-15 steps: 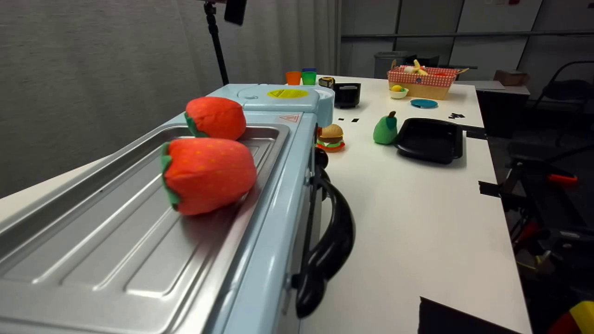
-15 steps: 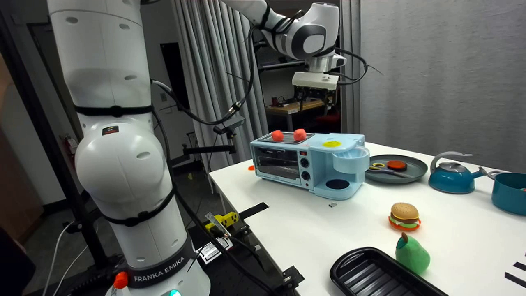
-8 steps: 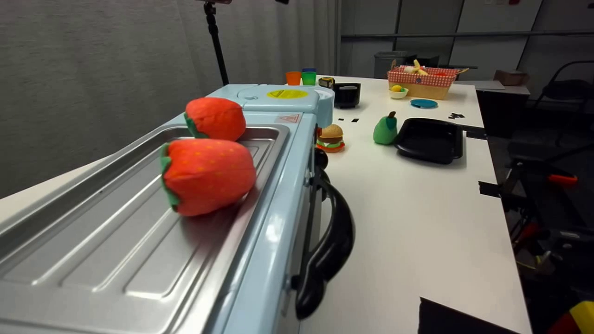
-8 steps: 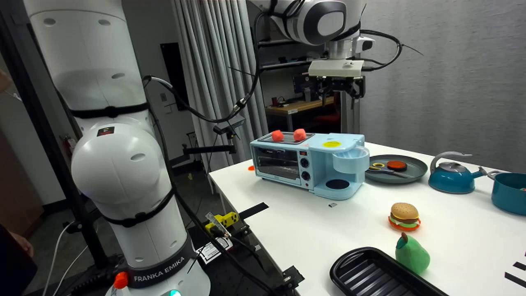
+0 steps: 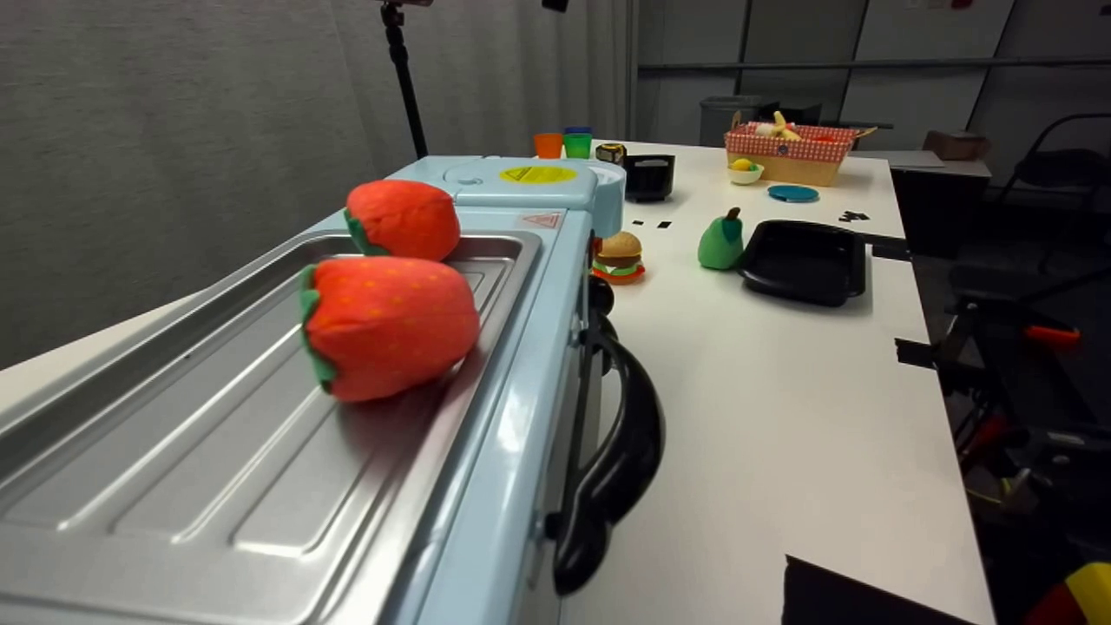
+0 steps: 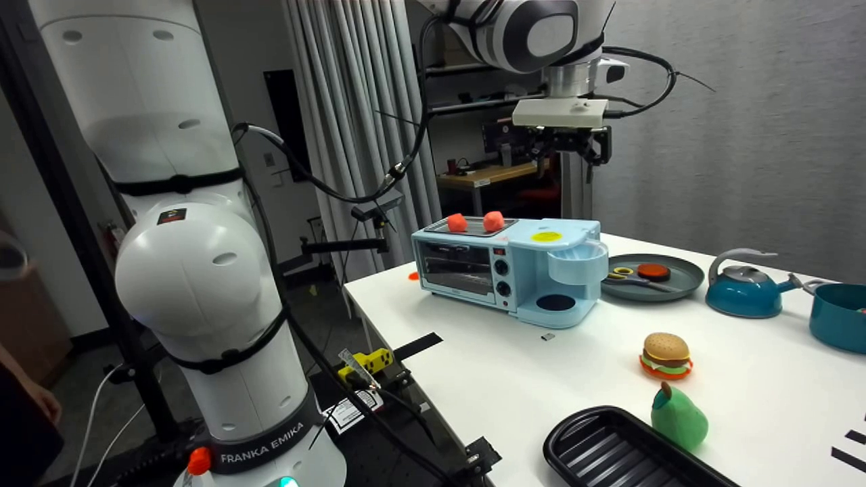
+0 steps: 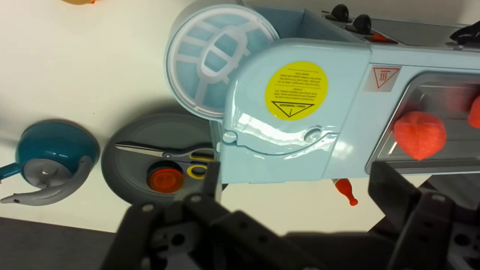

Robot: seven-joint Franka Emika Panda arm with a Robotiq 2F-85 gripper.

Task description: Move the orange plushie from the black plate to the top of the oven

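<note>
Apparently above oven [image 6: 515,264], jaws apart.

Black plate [image 6: 616,453] cut by bottom edge in an exterior view.
Wrist view: right edge clips oven [image 7: 348,120] and an orange plushie [image 7: 475,112]; grey pan [image 7: 125,168] partly hidden behind oven and pincer [image 7: 298,178], pincer's base cut off below. In an exterior view, teal pot [image 6: 839,321] sliced at right, contents too small to name.

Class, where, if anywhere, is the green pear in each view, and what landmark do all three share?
In an exterior view: green pear, right of centre, beside the black tray.
In an exterior view: green pear, lower right.
Wrist view: not in it.
Shared landmark: yellow sticker on the oven.
</note>
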